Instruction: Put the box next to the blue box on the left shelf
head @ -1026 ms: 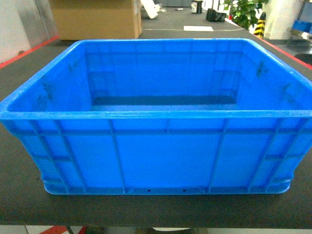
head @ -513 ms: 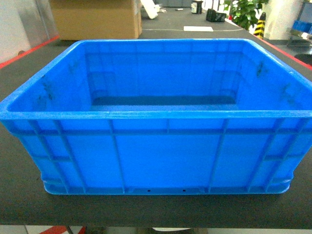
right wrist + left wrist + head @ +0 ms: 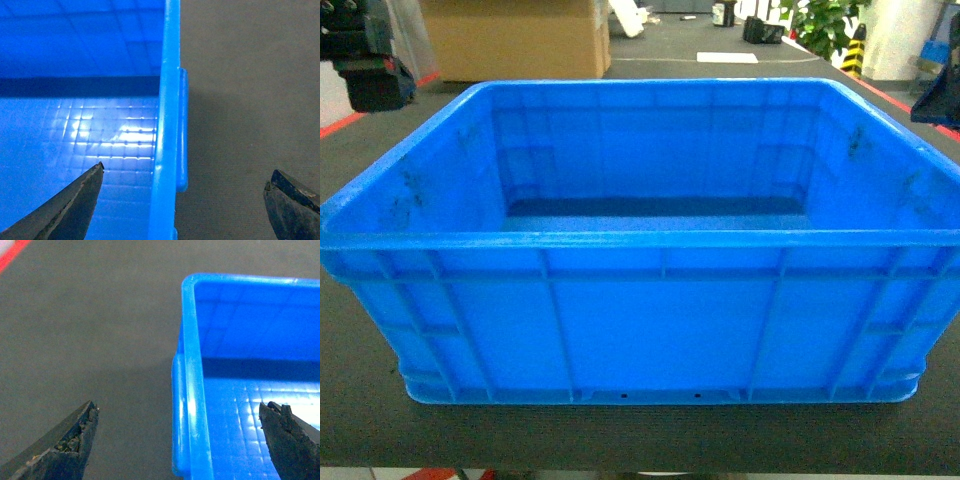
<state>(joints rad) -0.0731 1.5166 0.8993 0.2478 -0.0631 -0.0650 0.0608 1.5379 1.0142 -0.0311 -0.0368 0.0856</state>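
Observation:
The box [image 3: 640, 250], a large bright-blue crate with ribbed sides, stands empty on the dark table [image 3: 640, 440] right in front of me. My left gripper [image 3: 178, 404] is open and straddles the box's left wall rim [image 3: 192, 390], one finger [image 3: 65, 445] over the table and the other over the box floor. My right gripper [image 3: 186, 170] is open in the same way astride the right wall rim [image 3: 167, 100]. Neither touches the plastic. In the head view the left arm's dark end [image 3: 365, 60] and the right arm's tip [image 3: 935, 100] show at the upper corners. The right shelf and the blue box on it are partly in view.
A big cardboard carton [image 3: 515, 40] stands behind the box at the table's far left. A white sheet [image 3: 727, 58] and a potted plant [image 3: 825, 25] lie further back. Red stripes [image 3: 370, 110] mark the table's side edges.
Both arms have come into the head view at its upper corners, beside the box's side walls. The box sits much as before.

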